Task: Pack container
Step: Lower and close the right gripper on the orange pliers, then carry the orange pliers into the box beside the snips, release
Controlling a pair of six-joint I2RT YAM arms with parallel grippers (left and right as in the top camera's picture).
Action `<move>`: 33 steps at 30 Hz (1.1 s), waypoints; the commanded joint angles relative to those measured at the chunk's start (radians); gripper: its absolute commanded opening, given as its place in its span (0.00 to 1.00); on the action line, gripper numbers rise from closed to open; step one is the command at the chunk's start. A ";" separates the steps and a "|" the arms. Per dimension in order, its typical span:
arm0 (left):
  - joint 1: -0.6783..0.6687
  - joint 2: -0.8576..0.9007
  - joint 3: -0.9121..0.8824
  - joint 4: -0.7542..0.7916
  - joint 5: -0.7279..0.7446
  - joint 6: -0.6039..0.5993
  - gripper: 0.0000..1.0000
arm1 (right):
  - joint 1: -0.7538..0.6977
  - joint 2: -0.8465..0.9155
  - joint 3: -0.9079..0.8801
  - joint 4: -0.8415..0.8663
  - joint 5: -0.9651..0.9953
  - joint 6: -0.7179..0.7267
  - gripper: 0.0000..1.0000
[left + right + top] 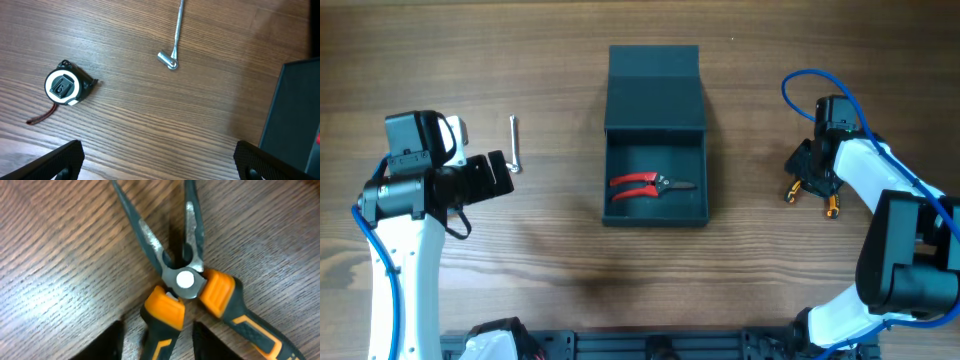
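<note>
The dark teal-grey container [656, 217] stands at the table's centre with its flap lid [655, 88] folded open to the back. Red-handled cutters [648, 184] lie inside. My right gripper [817, 176] is down on the orange-and-black pliers [813, 190]; in the right wrist view its fingers [156, 340] straddle one handle of the spread pliers [185, 280], with gaps showing. My left gripper [498, 174] is wide open [160, 160] over bare wood. A tape measure [64, 86] and a silver L-shaped key [175, 35] lie ahead of it.
The silver key [515, 143] lies left of the container. The container's corner [295, 115] shows at the right of the left wrist view. The tape measure is hidden under the left arm in the overhead view.
</note>
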 commanded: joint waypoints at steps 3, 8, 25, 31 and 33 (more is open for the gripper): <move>0.006 -0.002 0.023 -0.002 0.020 0.016 1.00 | 0.004 0.069 -0.021 -0.002 -0.086 0.007 0.19; 0.006 -0.002 0.023 -0.002 0.020 0.016 1.00 | 0.004 0.069 -0.021 -0.002 -0.085 0.008 0.04; 0.006 -0.002 0.023 0.001 0.020 0.016 1.00 | 0.041 -0.008 0.221 -0.194 -0.257 -0.275 0.04; 0.006 -0.002 0.023 0.005 0.020 0.016 1.00 | 0.138 -0.082 0.428 -0.389 -0.257 -0.415 0.04; 0.006 -0.002 0.023 0.004 0.020 0.016 1.00 | 0.183 -0.098 0.484 -0.448 -0.257 -0.476 0.04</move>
